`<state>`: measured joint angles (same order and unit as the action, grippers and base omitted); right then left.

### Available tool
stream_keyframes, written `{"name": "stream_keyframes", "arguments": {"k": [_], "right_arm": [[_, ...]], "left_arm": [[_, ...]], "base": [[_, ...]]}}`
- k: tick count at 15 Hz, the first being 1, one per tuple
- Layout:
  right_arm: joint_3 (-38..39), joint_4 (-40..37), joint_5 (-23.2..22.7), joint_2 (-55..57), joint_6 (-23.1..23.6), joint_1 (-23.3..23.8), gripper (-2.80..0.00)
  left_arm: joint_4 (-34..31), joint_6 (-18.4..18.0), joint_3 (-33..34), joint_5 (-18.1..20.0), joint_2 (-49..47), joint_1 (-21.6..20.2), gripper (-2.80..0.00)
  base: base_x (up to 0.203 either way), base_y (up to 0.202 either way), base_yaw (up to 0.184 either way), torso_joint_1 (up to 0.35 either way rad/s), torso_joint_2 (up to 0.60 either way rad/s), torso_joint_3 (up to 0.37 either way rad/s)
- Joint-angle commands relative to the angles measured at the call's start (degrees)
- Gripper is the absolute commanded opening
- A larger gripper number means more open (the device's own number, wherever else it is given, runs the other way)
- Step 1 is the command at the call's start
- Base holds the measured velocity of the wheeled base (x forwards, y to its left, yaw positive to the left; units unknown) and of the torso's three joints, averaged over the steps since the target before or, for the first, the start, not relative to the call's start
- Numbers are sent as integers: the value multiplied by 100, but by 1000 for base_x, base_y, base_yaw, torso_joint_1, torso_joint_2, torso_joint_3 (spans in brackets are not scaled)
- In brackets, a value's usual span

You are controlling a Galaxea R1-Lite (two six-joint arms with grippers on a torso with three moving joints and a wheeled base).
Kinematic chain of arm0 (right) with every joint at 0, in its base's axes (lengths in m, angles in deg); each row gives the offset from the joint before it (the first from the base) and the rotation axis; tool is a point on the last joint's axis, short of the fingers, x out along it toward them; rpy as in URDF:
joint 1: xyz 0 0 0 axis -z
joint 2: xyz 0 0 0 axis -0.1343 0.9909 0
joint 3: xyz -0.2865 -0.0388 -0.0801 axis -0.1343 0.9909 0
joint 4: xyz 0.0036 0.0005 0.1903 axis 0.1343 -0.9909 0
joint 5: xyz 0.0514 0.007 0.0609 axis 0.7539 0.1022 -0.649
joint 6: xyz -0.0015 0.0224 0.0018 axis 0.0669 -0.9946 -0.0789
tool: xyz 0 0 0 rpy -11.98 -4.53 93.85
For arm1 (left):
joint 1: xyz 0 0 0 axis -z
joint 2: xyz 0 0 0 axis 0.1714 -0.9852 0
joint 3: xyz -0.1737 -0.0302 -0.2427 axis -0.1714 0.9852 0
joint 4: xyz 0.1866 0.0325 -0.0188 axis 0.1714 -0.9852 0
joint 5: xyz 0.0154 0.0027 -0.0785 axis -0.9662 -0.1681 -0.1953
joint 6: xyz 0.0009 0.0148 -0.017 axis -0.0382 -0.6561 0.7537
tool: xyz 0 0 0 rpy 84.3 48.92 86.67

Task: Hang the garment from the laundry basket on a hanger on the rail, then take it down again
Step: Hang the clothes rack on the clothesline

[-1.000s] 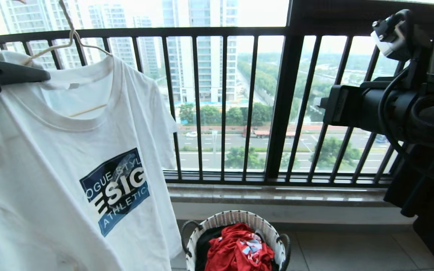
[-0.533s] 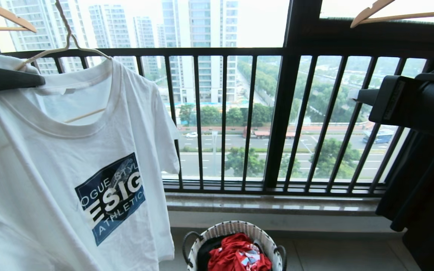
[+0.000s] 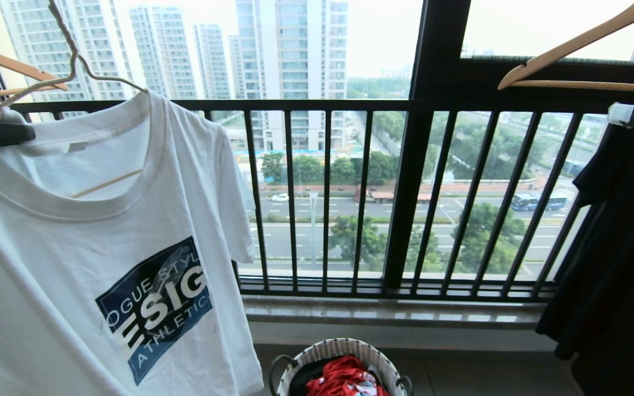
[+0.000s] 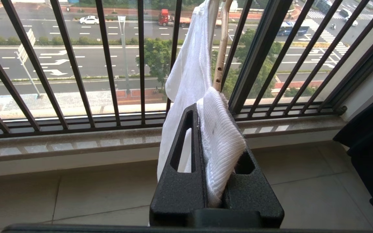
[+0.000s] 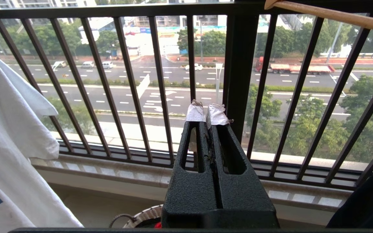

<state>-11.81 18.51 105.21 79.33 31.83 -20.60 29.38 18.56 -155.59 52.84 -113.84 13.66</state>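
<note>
At six o'clock in the head view, the laundry basket (image 3: 344, 366) sits on the floor with a red garment (image 3: 342, 380) inside. The white garment (image 3: 91, 258) fills the eight o'clock area, draped on the hanger (image 3: 69, 66). At nine o'clock the left gripper (image 4: 207, 129) pinches the shirt's ribbed collar. The right gripper (image 5: 206, 118) is seen only from its wrist camera, jaws pressed together on nothing, pointing at the window railing (image 3: 328, 192). A wooden hanger (image 3: 575, 60) hangs at two o'clock above a black shirt (image 3: 619, 236).

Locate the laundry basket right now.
Head view, bottom centre: the laundry basket sits on the floor under the window sill, right of the hanging garment, red garment inside.
</note>
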Motion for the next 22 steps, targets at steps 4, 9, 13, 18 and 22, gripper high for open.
{"name": "stream_keyframes", "arguments": {"k": [4, 9, 13, 18, 22], "right_arm": [[20, 5, 2, -346, 139, 99, -280], [86, -4, 2, -469, 223, 99, -280], [86, -4, 2, -512, 258, 99, -280], [95, -4, -7, -523, 258, 99, -280], [95, -4, -7, -531, 267, 99, -280]], "left_arm": [[-61, 15, -137, 215, 313, 16, -280], [-206, 8, -192, 223, 620, 16, -280], [-404, 6, -339, 232, 684, 16, -280], [-395, 6, -313, 267, 666, 25, -280], [-377, 6, -313, 267, 666, 25, -280]], "base": [[0, 0, 0, 222, -524, -306], [0, 0, 0, 251, -564, -313], [0, 0, 0, 270, -591, -322], [0, 0, 0, 179, -383, -206], [0, 0, 0, 162, -339, -184]]}}
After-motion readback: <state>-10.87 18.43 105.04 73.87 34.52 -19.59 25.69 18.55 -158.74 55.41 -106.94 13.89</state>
